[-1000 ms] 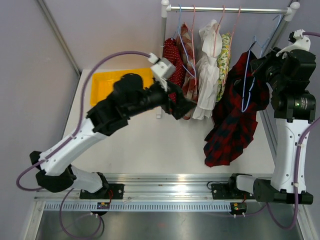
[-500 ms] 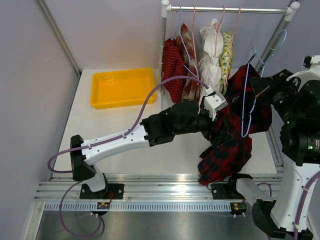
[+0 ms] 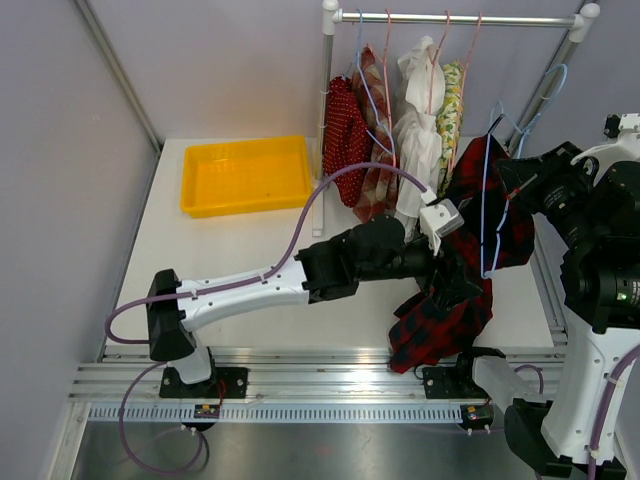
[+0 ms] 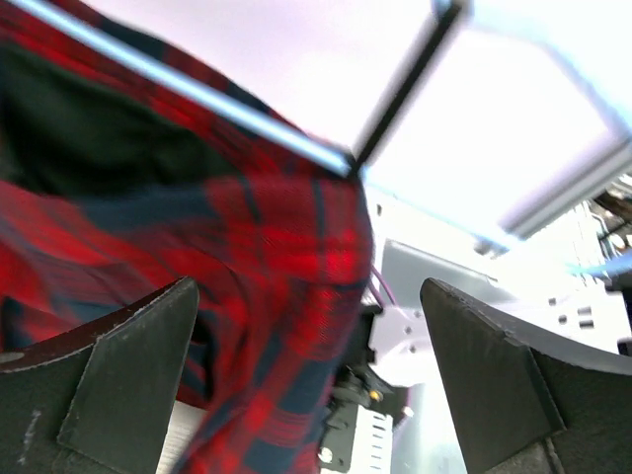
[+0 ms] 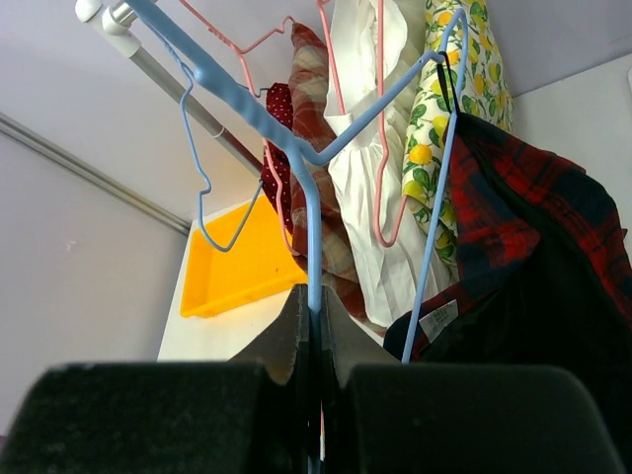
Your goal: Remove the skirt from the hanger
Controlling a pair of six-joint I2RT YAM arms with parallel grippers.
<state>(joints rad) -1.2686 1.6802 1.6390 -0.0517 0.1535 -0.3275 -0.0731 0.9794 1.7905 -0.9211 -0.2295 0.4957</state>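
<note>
A red and dark plaid skirt (image 3: 505, 225) hangs on a blue wire hanger (image 3: 487, 190), off the rail, over the table's right side. My right gripper (image 3: 512, 178) is shut on one arm of the hanger; in the right wrist view the jaws (image 5: 316, 306) pinch the blue wire (image 5: 314, 217), with the skirt (image 5: 553, 257) to the right. My left gripper (image 3: 455, 268) is against the skirt's middle. In the left wrist view it (image 4: 308, 296) is open, with plaid cloth (image 4: 247, 247) hanging between the two fingers (image 4: 118, 365) and the hanger's blue bar (image 4: 197, 94) above.
A rail (image 3: 450, 18) at the back holds several other garments (image 3: 400, 130) on pink and blue hangers. A yellow tray (image 3: 247, 175) sits at the back left of the table. The skirt's lower end (image 3: 430, 335) hangs near the table's front edge.
My left arm swung from the garments on the rail across to the plaid skirt. The right arm brought the hanger forward, and the skirt's lower end shifted left toward the front edge.
</note>
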